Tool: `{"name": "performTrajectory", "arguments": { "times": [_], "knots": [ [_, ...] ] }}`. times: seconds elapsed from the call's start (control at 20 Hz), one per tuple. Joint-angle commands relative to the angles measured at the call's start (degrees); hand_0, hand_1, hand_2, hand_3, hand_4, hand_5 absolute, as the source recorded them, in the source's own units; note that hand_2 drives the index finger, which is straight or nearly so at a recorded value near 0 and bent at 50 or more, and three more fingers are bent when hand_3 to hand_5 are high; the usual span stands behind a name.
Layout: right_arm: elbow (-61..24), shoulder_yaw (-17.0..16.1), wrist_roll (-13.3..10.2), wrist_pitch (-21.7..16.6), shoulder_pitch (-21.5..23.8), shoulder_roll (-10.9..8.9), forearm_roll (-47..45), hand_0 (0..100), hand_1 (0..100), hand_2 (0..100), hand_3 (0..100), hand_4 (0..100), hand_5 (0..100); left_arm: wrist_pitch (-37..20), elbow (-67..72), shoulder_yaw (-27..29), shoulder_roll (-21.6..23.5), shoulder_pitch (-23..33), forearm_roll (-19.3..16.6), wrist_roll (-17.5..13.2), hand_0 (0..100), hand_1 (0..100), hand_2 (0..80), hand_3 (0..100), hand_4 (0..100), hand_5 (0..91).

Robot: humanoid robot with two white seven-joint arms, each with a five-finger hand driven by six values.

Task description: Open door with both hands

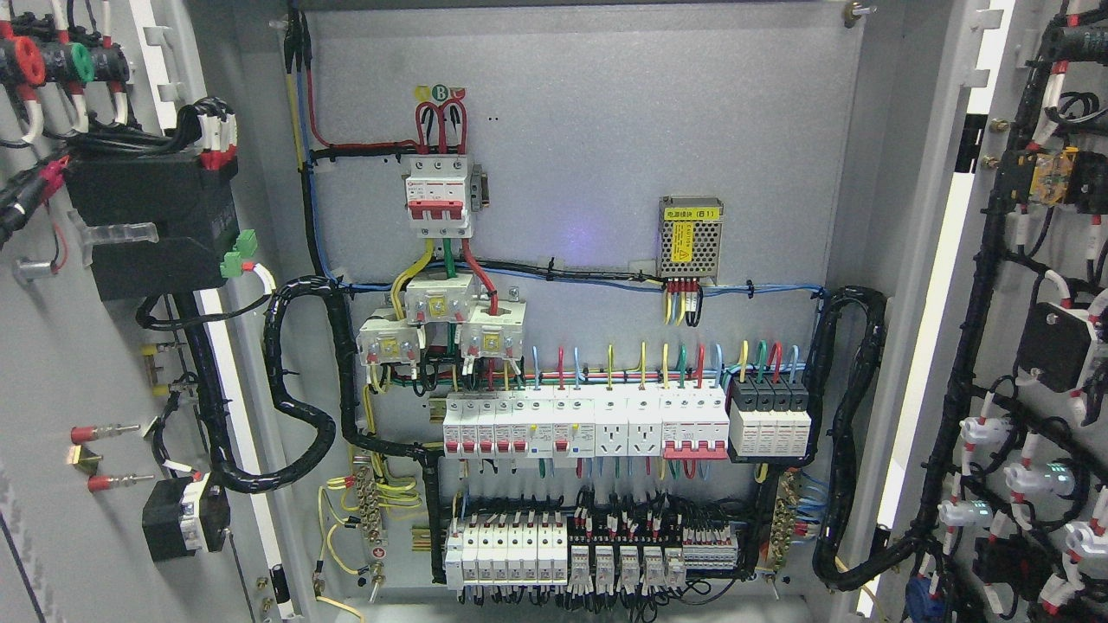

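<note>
An electrical cabinet stands wide open in the head view. Its left door (52, 363) is swung out to the left, showing its inner face with a black box and wiring. The right door (1030, 285) is swung out to the right, carrying black cable looms and small components. Between them the grey back panel (589, 112) is fully exposed. Neither of my hands nor any arm shows in the picture.
On the panel sit a red-and-white main breaker (439, 195), a metal power supply (690, 236), a row of white breakers and sockets (589, 424) and lower relays (597, 549). Thick black cable bundles (299, 389) loop to each door.
</note>
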Motion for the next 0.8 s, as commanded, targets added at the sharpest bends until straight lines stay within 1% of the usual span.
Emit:
{"name": "performTrajectory", "arguments": {
  "times": [0.0, 0.1, 0.25, 0.4, 0.5, 0.6, 0.75],
  "knots": [
    [-2.5, -4.2, 0.0, -0.6, 1.8, -2.96, -0.1, 0, 0, 0, 0, 0, 0, -4.0, -18.2, -1.0, 3.3, 1.2, -0.1, 0.1, 0, 0, 0.0, 0, 4, 0.0],
    [-3.0, -4.8, 0.0, -0.6, 2.1, -3.23, -0.1, 0, 0, 0, 0, 0, 0, -6.4, -18.7, -0.3, 3.4, 1.1, -0.1, 0.1, 0, 0, 0.0, 0, 4, 0.0],
    [-4.2, -4.7, 0.0, -1.4, 2.9, -3.23, -0.1, 0, 0, 0, 0, 0, 0, -8.1, -19.1, 0.6, 3.6, 0.8, 0.0, 0.1, 0, 0, 0.0, 0, 4, 0.0],
    [-6.8, -4.8, -0.1, -1.7, 3.4, -3.14, -0.1, 0, 0, 0, 0, 0, 0, -10.4, -19.1, 2.7, 3.4, 0.0, 0.4, 0.0, 0, 0, 0.0, 0, 4, 0.0],
    [-7.9, -5.3, -0.1, -2.6, 3.5, -3.14, -0.1, 0, 0, 0, 0, 0, 0, -12.1, -19.5, 4.3, 3.2, -0.9, 0.7, 0.1, 0, 0, 0.0, 0, 4, 0.0],
    [-9.2, -5.8, -0.1, -3.9, 3.5, -3.05, -0.1, 0, 0, 0, 0, 0, 0, -13.1, -19.9, 5.7, 2.9, -2.0, 2.2, 0.1, 0, 0, 0.0, 0, 4, 0.0],
    [-11.7, -6.6, -0.1, -4.0, 3.5, -3.22, -0.1, 0, 0, 0, 0, 0, 0, -13.0, -20.4, 7.9, 2.9, -3.9, 5.5, 0.1, 0, 0, 0.0, 0, 4, 0.0]
  ]
}}
